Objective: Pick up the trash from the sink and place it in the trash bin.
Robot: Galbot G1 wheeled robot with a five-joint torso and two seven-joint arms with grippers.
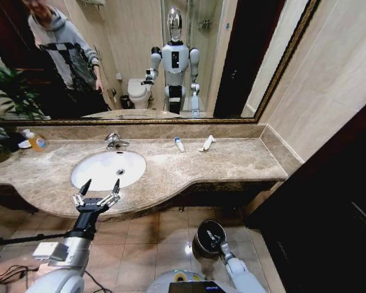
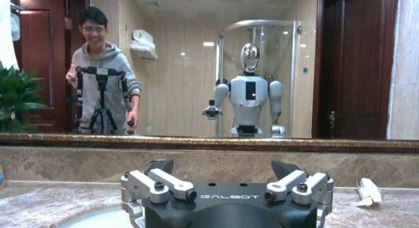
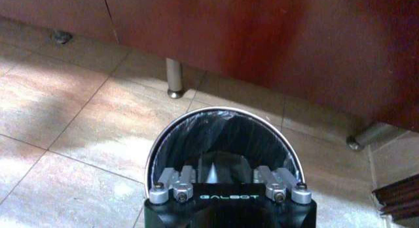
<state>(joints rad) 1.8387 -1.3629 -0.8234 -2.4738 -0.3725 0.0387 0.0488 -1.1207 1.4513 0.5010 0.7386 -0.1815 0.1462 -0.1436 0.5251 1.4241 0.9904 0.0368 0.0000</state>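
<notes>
Holding our left gripper (image 1: pixel 97 194) spread wide at the sink's (image 1: pixel 97 177) six o'clock edge.
Our right gripper (image 1: pixel 212 238) hangs in the trash bin (image 3: pixel 164 139); we cannot tell its fingers. We might bump the rim.

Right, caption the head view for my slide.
Left gripper open at the sink rim; right gripper over the trash bin; a tube and a crumpled tissue on the countertop.

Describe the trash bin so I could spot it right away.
Start at the brown marble countertop and look down to the tiled floor in front of it. There stands the trash bin, small, round and black with a shiny rim, under the right gripper.
</notes>
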